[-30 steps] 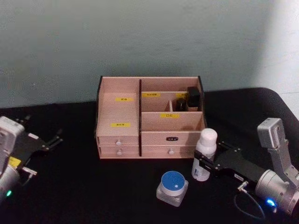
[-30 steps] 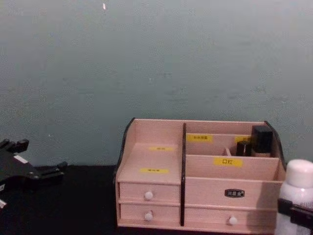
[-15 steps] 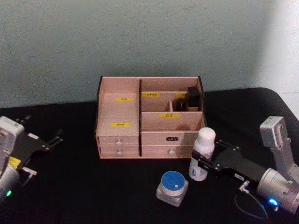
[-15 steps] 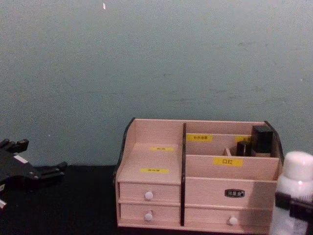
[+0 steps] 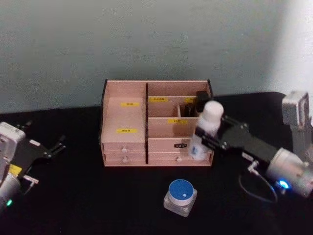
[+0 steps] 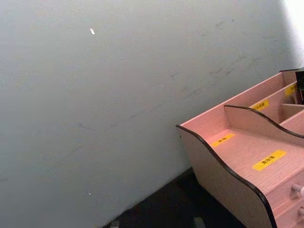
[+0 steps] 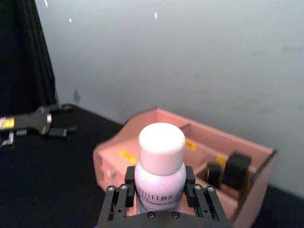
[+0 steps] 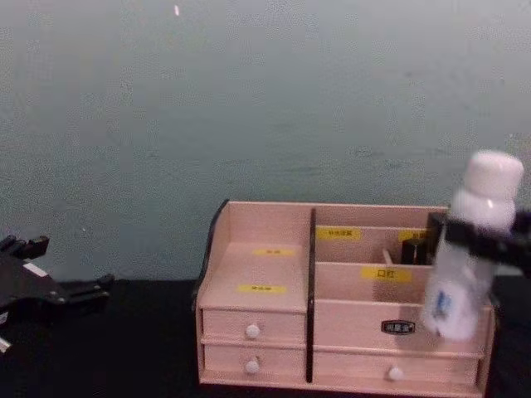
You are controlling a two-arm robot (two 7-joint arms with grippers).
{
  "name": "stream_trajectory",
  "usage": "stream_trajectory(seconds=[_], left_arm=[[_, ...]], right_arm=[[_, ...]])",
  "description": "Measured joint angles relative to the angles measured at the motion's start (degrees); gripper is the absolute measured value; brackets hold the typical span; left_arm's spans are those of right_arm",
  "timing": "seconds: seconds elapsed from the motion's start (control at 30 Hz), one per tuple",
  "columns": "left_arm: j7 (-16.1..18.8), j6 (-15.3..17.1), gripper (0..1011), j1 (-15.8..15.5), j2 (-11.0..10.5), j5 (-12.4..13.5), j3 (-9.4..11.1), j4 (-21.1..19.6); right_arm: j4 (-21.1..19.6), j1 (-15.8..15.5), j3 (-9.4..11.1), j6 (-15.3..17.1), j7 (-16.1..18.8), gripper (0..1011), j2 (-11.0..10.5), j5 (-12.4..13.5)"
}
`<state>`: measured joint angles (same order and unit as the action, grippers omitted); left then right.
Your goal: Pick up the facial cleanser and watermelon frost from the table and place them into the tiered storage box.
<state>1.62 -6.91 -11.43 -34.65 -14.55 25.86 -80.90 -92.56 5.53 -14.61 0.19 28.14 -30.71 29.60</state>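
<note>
One white bottle (image 5: 209,117), tilted, is gripped by the right hand (image 5: 205,140) before the right end of the box (image 5: 124,115). The left hand (image 5: 46,160) lies open, far left.

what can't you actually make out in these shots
- Print on the bottle: right wrist view, partly hidden by the right gripper; blurred in chest view.
- Yellow labels on the box: head view, too small to read.
- Contents of the jar: head view, under the lid.
- Left gripper: chest view, cut by left edge.

The tiered storage box (image 5: 122,117) is matt, grainy pink wood; the facial cleanser (image 7: 160,167) smooth white plastic; the watermelon frost (image 5: 180,197) glassy, blue-lidded.
</note>
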Motion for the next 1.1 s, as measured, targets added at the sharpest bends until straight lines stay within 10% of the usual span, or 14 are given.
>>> stream_trajectory(seconds=[1.1], left_arm=[[0.0, 0.0, 1002, 0.0, 0.0, 0.0, 0.0, 0.0]], right_arm=[[17.9, 20.9, -7.6, -0.4, -4.0, 592, 10.9, -8.8]])
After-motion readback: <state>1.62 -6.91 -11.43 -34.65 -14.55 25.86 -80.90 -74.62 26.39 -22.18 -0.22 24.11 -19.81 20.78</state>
